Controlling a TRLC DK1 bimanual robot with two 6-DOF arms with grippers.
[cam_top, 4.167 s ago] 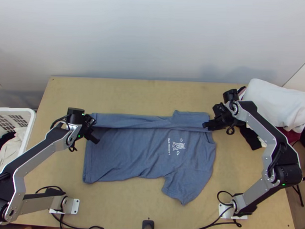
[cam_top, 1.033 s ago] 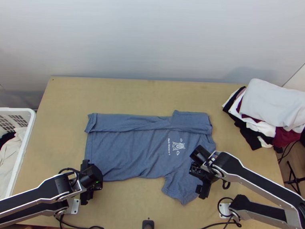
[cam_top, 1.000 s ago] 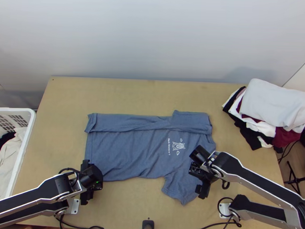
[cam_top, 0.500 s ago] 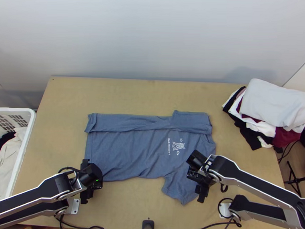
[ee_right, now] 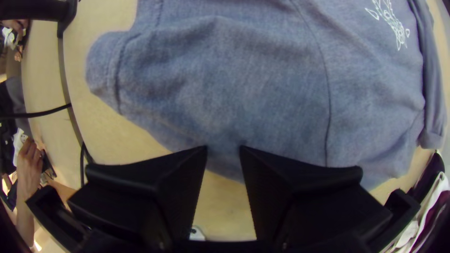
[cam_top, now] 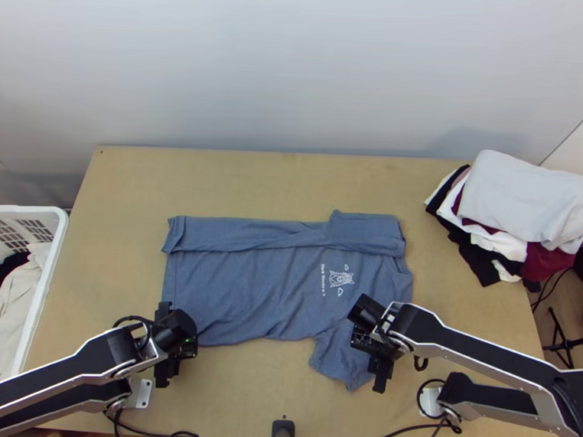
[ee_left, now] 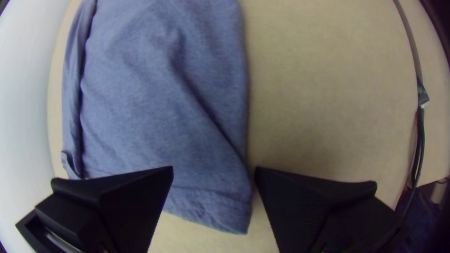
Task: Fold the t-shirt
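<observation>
The blue-grey cotton short-sleeved t-shirt (cam_top: 250,294) is lying spread on the light wooden bench (cam_top: 254,179), its far side lying folded inward as a long band (cam_top: 268,233) and its small white chest print (cam_top: 341,279) facing up. The first side fold is looking done, so the step in hand is probably the matching fold of the near side. The left gripper (ee_left: 214,169) is holding its wide flat black fingers apart, with the near hem corner (ee_left: 229,213) lying between them and the side edge running up just beside one fingertip. The right gripper (ee_right: 223,149) is likewise keeping its fingers apart; the outer edge of the near sleeve (cam_top: 336,354) is passing between them, towards the shoulder. Neither pair is clamping cloth. The next move is calling for both pairs to be dipping, pinching these edges and carrying them together towards the band. The right fingers could be catching too little cloth and leaving the sleeve twisted. A pile of pale, black and dark red clothes (cam_top: 522,203) is sitting beyond the right fingers, and a white plastic laundry basket (cam_top: 54,264) is standing outward from the left ones.
</observation>
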